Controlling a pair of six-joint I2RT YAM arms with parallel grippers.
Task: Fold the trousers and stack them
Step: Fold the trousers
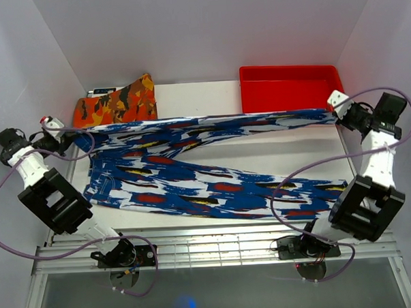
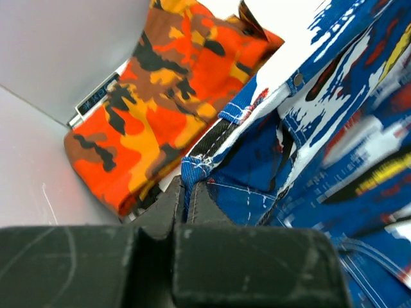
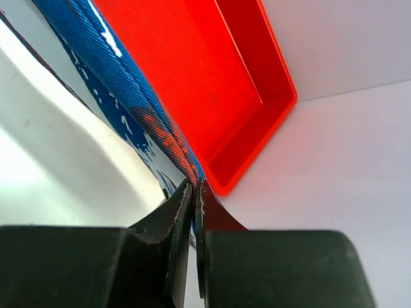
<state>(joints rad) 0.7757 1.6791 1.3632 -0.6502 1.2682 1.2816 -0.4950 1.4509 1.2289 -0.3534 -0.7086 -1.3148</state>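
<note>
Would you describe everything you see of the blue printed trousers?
The trousers are soft fabric, blue-and-white brushstroke print with red patches and yellow-black flecks. They lie unfolded on the table, waist left, legs splayed rightward. The left gripper is shut on the waistband, the right gripper on the far leg's hem, holding that leg straight beside the red tray.

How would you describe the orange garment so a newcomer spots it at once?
Start at the white table, far-left corner, across from the red tray. A folded garment lies there, just behind the waistband end of the trousers. It alone wears an orange, yellow, brown and black camouflage print; the trousers are blue and white.
</note>
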